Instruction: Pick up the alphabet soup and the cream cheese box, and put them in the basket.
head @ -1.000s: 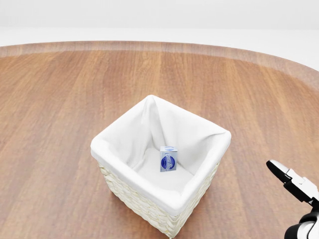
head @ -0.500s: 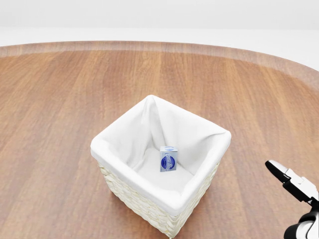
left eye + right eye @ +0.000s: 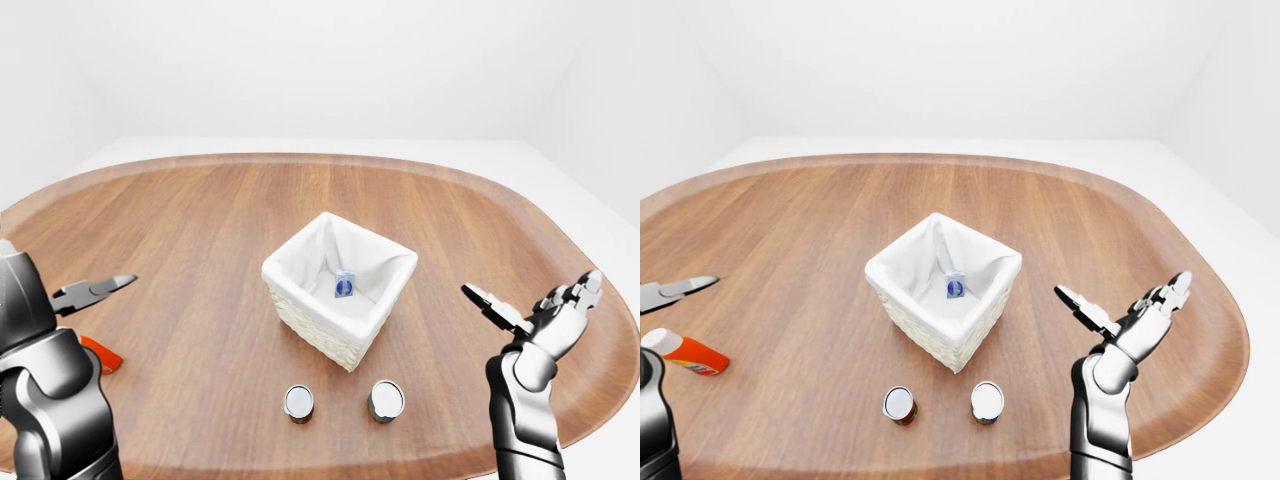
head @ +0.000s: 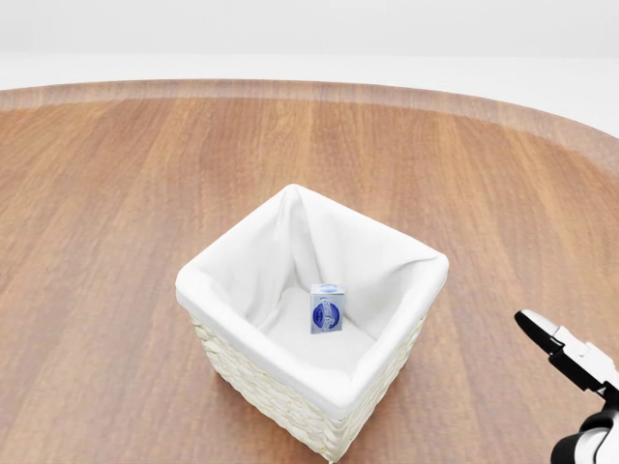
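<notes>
A white-lined wicker basket stands mid-table. The small blue-and-white cream cheese box sits upright on its floor. Two cans stand below the basket in the eye views, one on the left with a reddish side and one on the right. I cannot tell from their labels which is the alphabet soup. My right hand hovers to the right of the basket and cans, fingers spread and empty. My left hand is far left with a finger stretched out, holding nothing.
An orange-red bottle with a white cap lies near the table's left edge, under my left hand. The oval wooden table is rimmed, and its edge curves close behind my right hand.
The right hand's thumb has barely moved at the head view's lower right. Nothing else has moved.
</notes>
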Controlling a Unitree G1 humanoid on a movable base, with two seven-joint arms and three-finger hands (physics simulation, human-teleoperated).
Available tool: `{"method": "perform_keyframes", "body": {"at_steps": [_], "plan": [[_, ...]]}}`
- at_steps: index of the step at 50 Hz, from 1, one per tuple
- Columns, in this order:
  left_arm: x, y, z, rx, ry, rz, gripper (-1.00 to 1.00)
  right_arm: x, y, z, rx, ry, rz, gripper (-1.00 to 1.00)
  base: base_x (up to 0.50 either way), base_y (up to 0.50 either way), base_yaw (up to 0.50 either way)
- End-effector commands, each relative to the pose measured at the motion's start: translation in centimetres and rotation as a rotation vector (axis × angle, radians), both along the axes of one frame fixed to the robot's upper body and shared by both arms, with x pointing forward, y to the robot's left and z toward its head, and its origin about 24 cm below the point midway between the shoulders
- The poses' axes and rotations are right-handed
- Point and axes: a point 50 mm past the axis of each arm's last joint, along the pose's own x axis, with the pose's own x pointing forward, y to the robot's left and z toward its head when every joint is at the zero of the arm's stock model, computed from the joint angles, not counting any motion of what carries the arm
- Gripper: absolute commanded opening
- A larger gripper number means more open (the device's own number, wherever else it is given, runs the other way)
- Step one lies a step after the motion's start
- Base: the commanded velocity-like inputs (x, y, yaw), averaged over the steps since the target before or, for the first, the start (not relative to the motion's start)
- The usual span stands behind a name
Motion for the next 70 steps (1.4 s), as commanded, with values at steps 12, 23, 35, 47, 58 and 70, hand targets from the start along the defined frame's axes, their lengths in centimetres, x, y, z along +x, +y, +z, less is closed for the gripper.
{"method": "perform_keyframes", "body": {"at_steps": [12,23,35,47,58,70], "plan": [[0.2,0.3,-0.8,0.001,0.029,0.028,1.00,0.1,0.1,-0.2,-0.016,0.015,0.002,1.00,0.00,0.00,0.00],[0.2,0.3,-0.8,0.001,0.029,0.028,1.00,0.1,0.1,-0.2,-0.016,0.015,0.002,1.00,0.00,0.00,0.00],[0.0,0.4,-0.6,-0.014,0.020,0.013,1.00,0.1,-0.2,-0.5,-0.030,0.038,-0.007,1.00,0.00,0.00,0.00],[0.2,0.4,-0.7,-0.009,0.026,0.018,1.00,-0.8,0.8,-1.8,-0.120,0.138,0.017,1.00,0.00,0.00,0.00],[0.1,0.5,-0.8,-0.022,0.026,0.013,1.00,-2.3,1.7,-2.6,-0.169,0.198,0.020,1.00,0.00,0.00,0.00],[0.3,0.6,-0.9,-0.018,0.028,0.024,1.00,-3.5,1.5,1.1,-0.264,0.070,0.042,1.00,0.00,0.00,0.00]]}}
